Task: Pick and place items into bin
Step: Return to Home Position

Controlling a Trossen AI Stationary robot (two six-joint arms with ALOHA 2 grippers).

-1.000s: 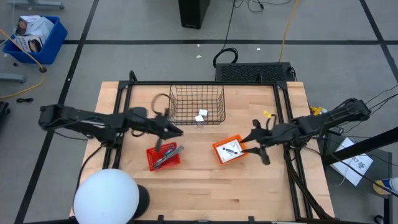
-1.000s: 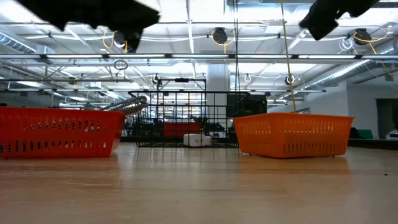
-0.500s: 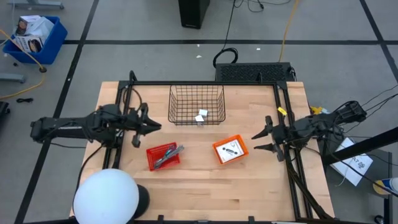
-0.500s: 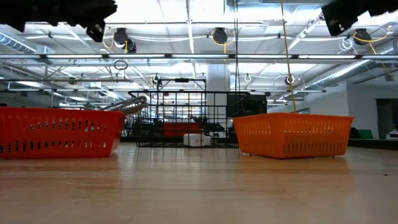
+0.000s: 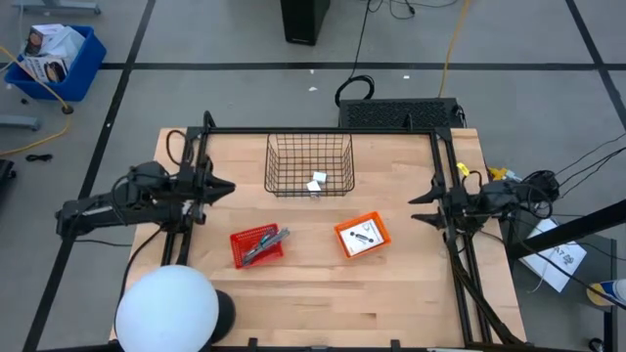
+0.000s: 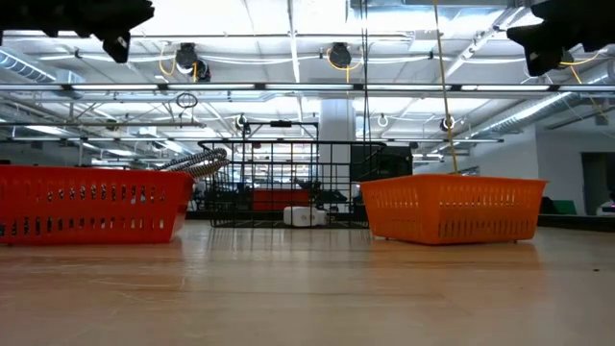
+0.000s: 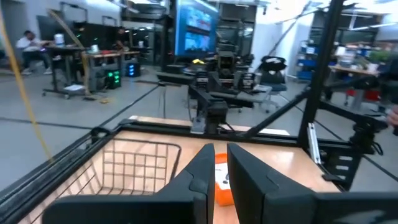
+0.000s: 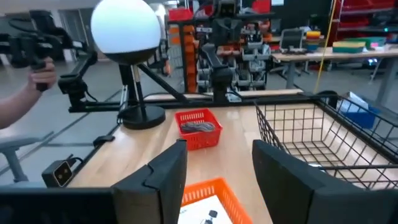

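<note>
- Items are spread over 3 containers on the bench: white cubes in the black wire bin, plier-like tool in the red basket, a white card in the orange basket.
- Left gripper hangs at the bench's left side, jaws nearly together, empty.
- Right gripper hangs at the right edge, jaws apart, empty.

Around my wooden table the grey floor is crossed by dark tape lines, with a blue bin off in one corner and a yellow cable trailing across it. Looking level across my tabletop I see an open hall under white ceiling beams and round hanging lamps. Farther off stand workbenches, a big blue screen and a person seated at a desk.
</note>
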